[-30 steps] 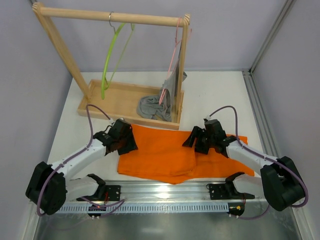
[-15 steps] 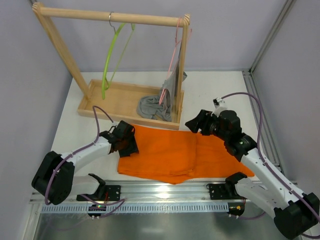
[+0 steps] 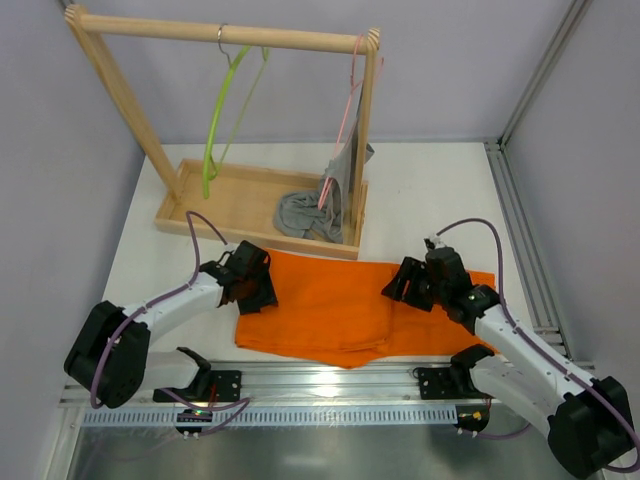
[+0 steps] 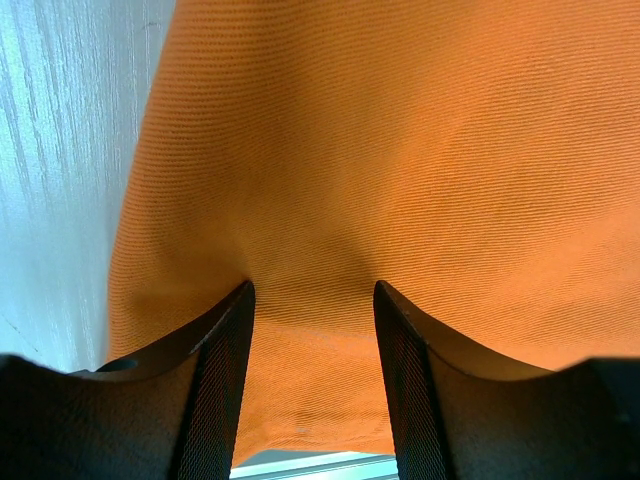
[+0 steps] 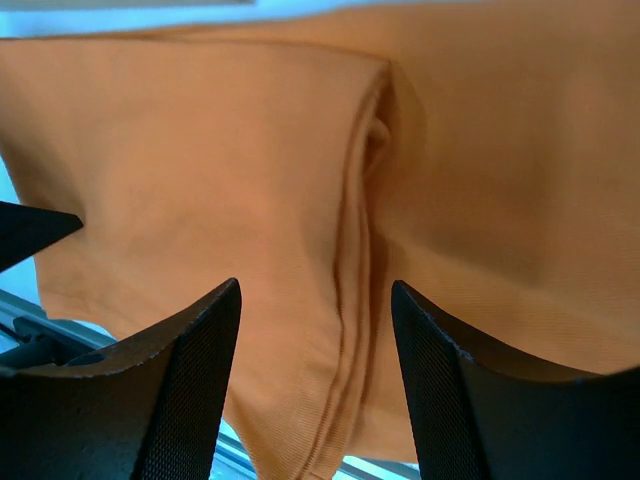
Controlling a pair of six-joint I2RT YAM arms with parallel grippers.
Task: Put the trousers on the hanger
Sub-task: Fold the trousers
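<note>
The trousers (image 3: pixel 330 305) lie flat on the desk (image 3: pixel 430 190), a broad orange spread between the 2 arms. Their far edge sits just in front of the wooden base (image 3: pixel 260 238) of the clothes rack (image 3: pixel 220 35). They are folded over on themselves, and a long crease runs down the cloth right of the middle.

The hanger (image 3: pixel 215 130) is well apart from them. It hangs by its metal hook from the middle of the rack's top bar, its lime-green frame reaching down towards the base. At the right end of the bar hangs a pink hanger (image 3: pixel 345 130), and a grey garment (image 3: pixel 305 215) trails from it into the base.

The left end effector (image 3: pixel 262 292) is down on the left edge of the trousers. In its wrist view the 2 fingers (image 4: pixel 215 380) stand about half apart, and orange cloth fills the gap between them and puckers at both tips. From here I cannot tell whether it has a pinch of cloth or only presses on it.

The right end effector (image 3: pixel 400 283) is over the right part of the trousers. Its fingers (image 5: pixel 190 380) are spread to either side of the crease and the cloth lies slack below them. It has hold of nothing.

Along the near edge of the desk runs the metal rail (image 3: pixel 330 375) where both arms are bolted.
</note>
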